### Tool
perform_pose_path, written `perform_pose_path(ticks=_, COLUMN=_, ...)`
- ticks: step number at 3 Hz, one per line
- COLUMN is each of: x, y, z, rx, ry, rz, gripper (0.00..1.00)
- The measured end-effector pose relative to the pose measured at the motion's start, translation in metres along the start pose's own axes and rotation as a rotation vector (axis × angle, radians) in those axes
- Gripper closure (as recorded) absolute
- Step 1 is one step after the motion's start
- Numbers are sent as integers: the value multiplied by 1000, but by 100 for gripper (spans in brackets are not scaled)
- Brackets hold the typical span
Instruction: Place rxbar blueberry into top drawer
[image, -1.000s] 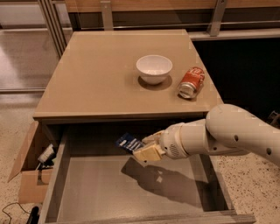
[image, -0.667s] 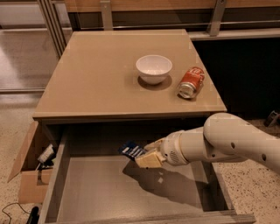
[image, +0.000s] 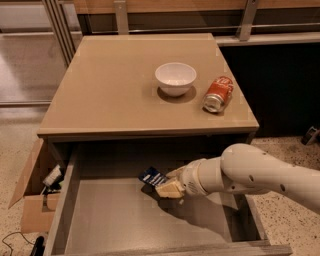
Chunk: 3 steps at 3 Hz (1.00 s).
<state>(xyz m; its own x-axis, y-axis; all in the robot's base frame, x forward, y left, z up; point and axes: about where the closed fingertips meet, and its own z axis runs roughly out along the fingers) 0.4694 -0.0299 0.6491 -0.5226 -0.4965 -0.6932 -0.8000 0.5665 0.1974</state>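
The top drawer (image: 125, 225) stands pulled open below the tan table, its grey flat bottom showing. My gripper (image: 166, 184) reaches in from the right, low inside the drawer near its back middle. It is shut on the rxbar blueberry (image: 152, 177), a small dark navy wrapper with white lettering that sticks out to the left of the fingers, just above the drawer bottom. The white arm covers the drawer's right side.
On the tan table (image: 110, 95) stand a white bowl (image: 175, 78) and an orange-red soda can (image: 218, 94) lying on its side. A cardboard box (image: 31, 200) with clutter sits on the floor at the left. Metal rails run along the back.
My gripper with the bar has moved lower and a little further into the drawer. The bowl and can have not moved.
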Motion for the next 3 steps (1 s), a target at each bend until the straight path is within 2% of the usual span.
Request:
perform_pose_path(ticks=1, x=4, y=-10, z=15, rx=44, ry=-7, rz=-19, gripper=100)
perform_pose_path(ticks=3, x=7, y=-14, z=21, rx=66, ry=-19, rz=-41, gripper=100)
